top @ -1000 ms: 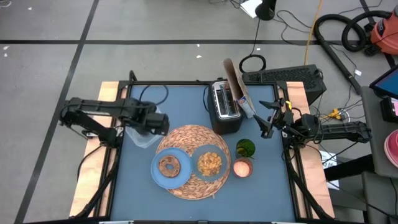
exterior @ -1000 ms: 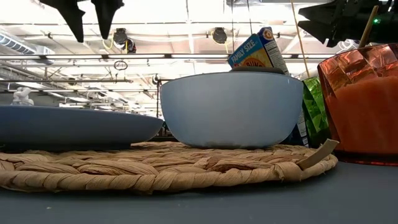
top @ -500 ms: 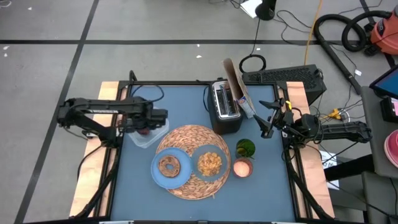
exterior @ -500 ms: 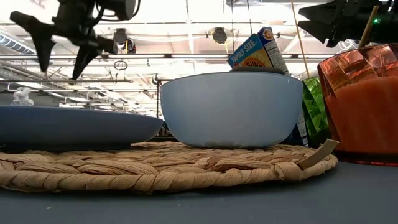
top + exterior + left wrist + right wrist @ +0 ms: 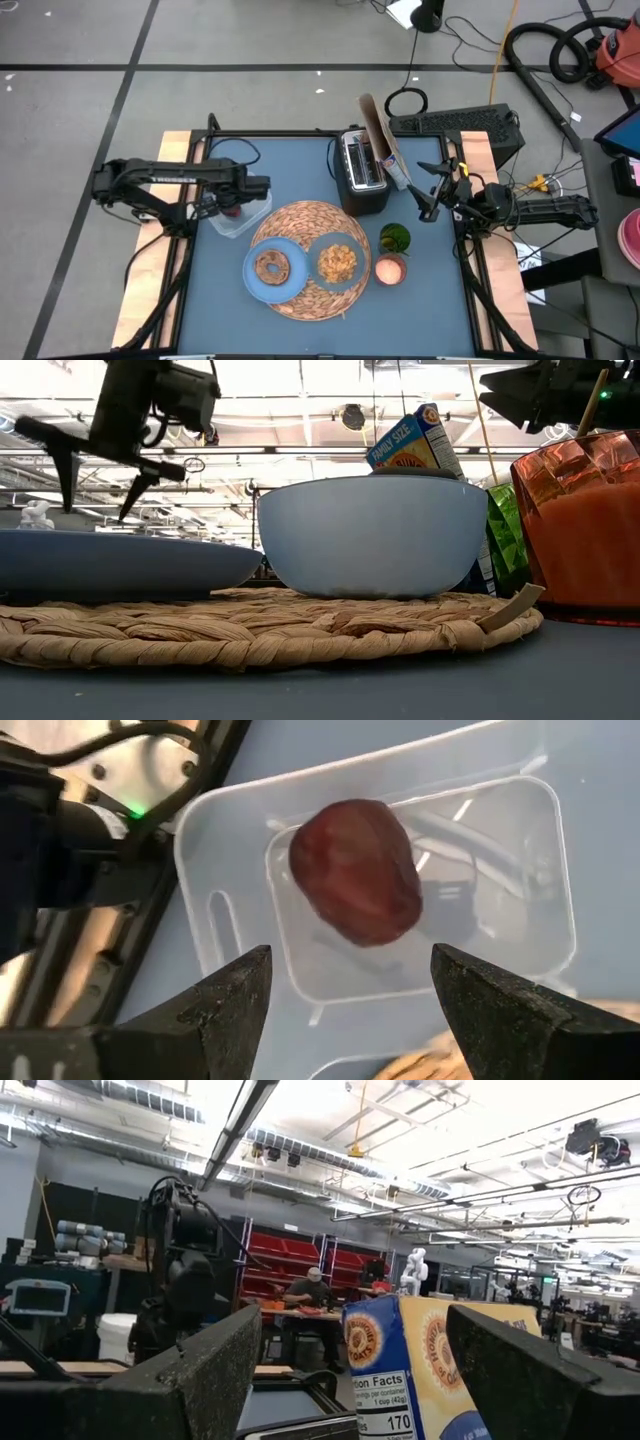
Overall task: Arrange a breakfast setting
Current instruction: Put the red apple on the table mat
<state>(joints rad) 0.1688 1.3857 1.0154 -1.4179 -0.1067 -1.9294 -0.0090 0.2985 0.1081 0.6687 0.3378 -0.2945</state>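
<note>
**Breakfast setting on the blue table, both arms clear of the mat**

Blue tabletop [image 5: 215, 270], framed by pale wooden edges, carries the whole arrangement in the high view. At its centre lies the round woven straw mat [image 5: 300, 215]. On the mat's left half sits the light-blue plate [image 5: 252, 283], bearing the brown ring-shaped bagel [image 5: 270, 266]. On the mat's right half stands the bowl [image 5: 338, 262], filled with tan cereal [image 5: 337, 264]; in the low view the bowl [image 5: 372, 535] reads as pale blue and opaque. Just beside the mat's right edge stands the orange-pink cup [image 5: 390, 269], with a green glass [image 5: 395, 238] near it toward the back. Behind the mat stands the black-and-silver toaster [image 5: 363, 172], and a cereal box [image 5: 381, 140] leans at the toaster's right.

Left of the mat's rear edge lies the clear square plastic tub [image 5: 400, 890], which holds the small dark-red fruit [image 5: 357, 872]. The left gripper [image 5: 262, 185] hovers above this tub with its fingers [image 5: 235, 1010] spread wide and nothing between them; the fruit lies untouched below.

The right gripper [image 5: 425, 190] waits at the table's right edge, behind the green glass, its fingers likewise parted and unladen, pointing level toward the cereal box [image 5: 405, 1370].
</note>
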